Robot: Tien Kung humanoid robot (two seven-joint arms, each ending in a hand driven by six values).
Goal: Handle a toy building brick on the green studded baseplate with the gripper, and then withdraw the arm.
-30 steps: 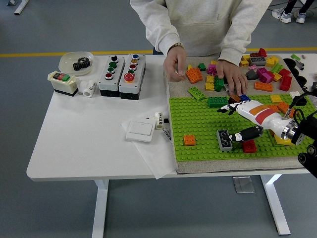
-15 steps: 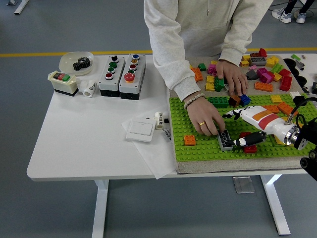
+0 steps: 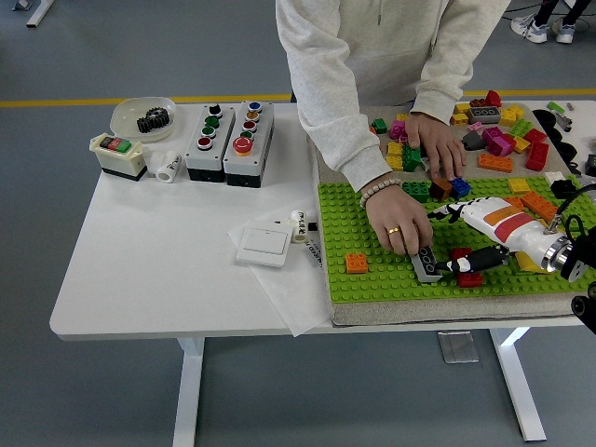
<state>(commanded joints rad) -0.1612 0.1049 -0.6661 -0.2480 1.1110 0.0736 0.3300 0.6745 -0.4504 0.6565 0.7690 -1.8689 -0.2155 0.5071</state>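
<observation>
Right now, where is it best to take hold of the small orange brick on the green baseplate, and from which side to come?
Probably from straight above, pinching its two opposite vertical side walls. The small orange brick sits flat and alone on the green baseplate, studs up, with bare studs on every side, so fingers fit around it. The person's hand and the right robot hand work at the grey brick, further right.

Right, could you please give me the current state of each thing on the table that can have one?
Right hand: fingertips at the grey brick, grasp unclear.
Grey brick: on the green baseplate, tilted, held by the person's hand.
Red brick: on the baseplate, beside the fingertips.
Orange brick: seated flat, untouched.
Person's other hand: resting among loose bricks.
</observation>
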